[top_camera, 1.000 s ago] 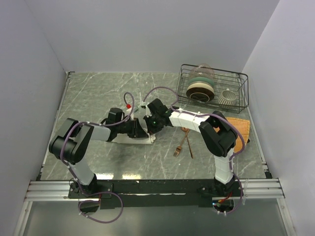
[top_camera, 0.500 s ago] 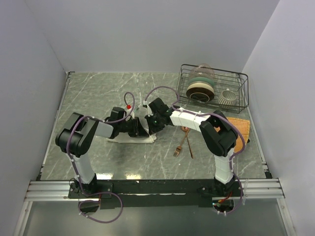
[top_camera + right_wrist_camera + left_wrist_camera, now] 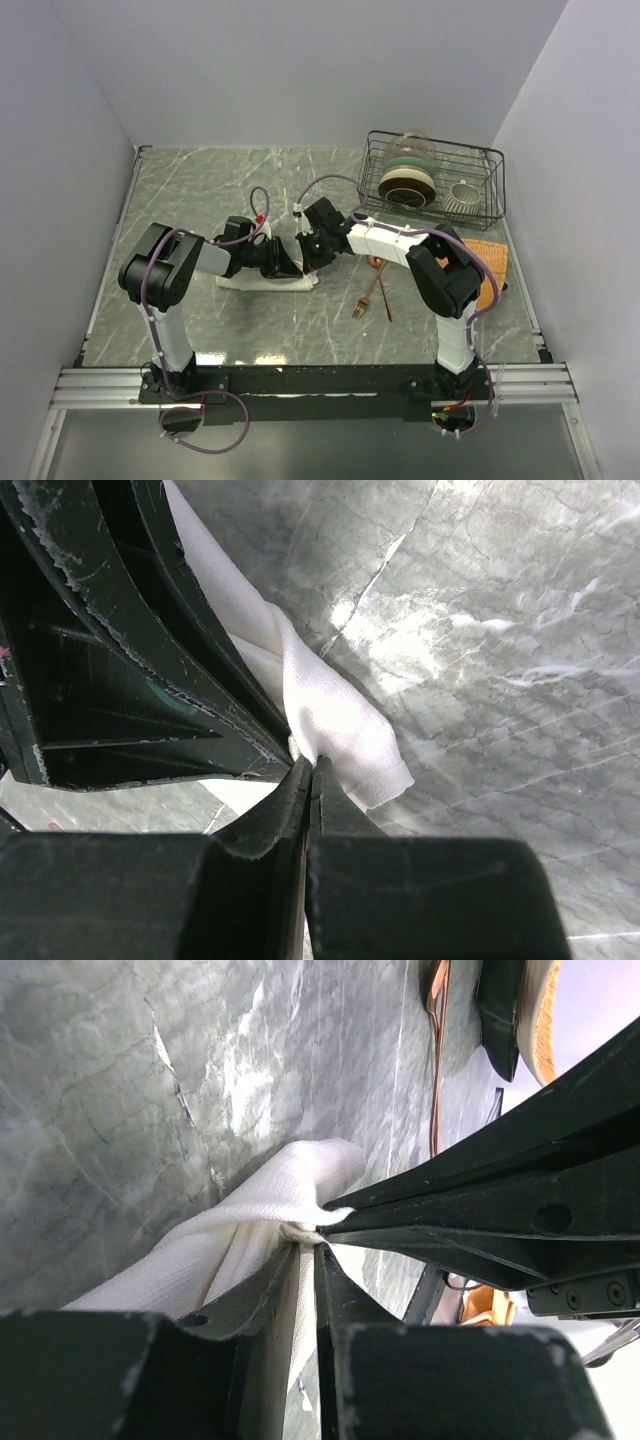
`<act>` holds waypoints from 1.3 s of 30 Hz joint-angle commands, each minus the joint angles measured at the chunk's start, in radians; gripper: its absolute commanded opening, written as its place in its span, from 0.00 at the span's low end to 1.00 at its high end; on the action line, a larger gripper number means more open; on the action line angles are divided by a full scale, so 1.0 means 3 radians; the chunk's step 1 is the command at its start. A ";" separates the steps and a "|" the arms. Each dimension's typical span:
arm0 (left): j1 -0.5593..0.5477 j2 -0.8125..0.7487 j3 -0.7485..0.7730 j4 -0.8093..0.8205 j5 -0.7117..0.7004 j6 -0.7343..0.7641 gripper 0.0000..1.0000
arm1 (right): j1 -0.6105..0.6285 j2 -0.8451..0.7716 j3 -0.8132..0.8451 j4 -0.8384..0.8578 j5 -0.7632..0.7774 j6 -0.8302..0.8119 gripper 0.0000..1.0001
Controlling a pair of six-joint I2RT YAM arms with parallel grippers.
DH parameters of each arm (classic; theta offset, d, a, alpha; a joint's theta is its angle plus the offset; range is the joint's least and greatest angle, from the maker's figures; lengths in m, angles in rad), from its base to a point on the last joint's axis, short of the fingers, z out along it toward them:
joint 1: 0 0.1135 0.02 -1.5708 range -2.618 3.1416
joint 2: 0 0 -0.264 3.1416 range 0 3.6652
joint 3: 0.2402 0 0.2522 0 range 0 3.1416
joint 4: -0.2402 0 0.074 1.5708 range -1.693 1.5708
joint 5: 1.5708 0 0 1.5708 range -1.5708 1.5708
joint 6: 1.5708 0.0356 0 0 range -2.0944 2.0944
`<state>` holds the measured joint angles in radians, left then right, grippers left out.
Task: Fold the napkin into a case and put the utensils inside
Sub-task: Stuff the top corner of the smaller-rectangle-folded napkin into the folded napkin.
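Note:
The cream-white napkin (image 3: 258,283) lies on the marble table as a narrow folded strip, left of centre. Both grippers meet at its right end. My left gripper (image 3: 291,264) is shut on a bunched fold of the napkin (image 3: 250,1235), with cloth showing between its fingers (image 3: 262,1290). My right gripper (image 3: 306,256) comes in from the right and is shut on the same corner of the napkin (image 3: 335,725), right beside the left fingers (image 3: 150,640). The copper fork (image 3: 366,298) and spoon (image 3: 381,284) lie crossed on the table to the right, untouched.
A black wire dish rack (image 3: 493,188) with bowls and a cup stands at the back right. An orange woven mat (image 3: 489,262) lies by the right wall, partly under the right arm. Grey walls close in the table on three sides.
The left arm's elbow has swung up and in toward the napkin. Both grippers have stayed at the napkin's right end, and the strip has hardly shifted.

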<state>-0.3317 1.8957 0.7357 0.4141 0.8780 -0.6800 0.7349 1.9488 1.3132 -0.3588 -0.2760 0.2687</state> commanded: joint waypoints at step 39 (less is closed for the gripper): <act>0.0247 0.0099 -0.0146 0.1177 0.0106 -0.0914 0.22 | 0.0025 0.0238 0.0127 0.0005 0.0137 -0.0144 0.00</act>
<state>-0.2680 1.9736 0.7013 0.6758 0.9344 -0.9119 0.7326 1.9797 1.3247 -0.3340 -0.2737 0.2375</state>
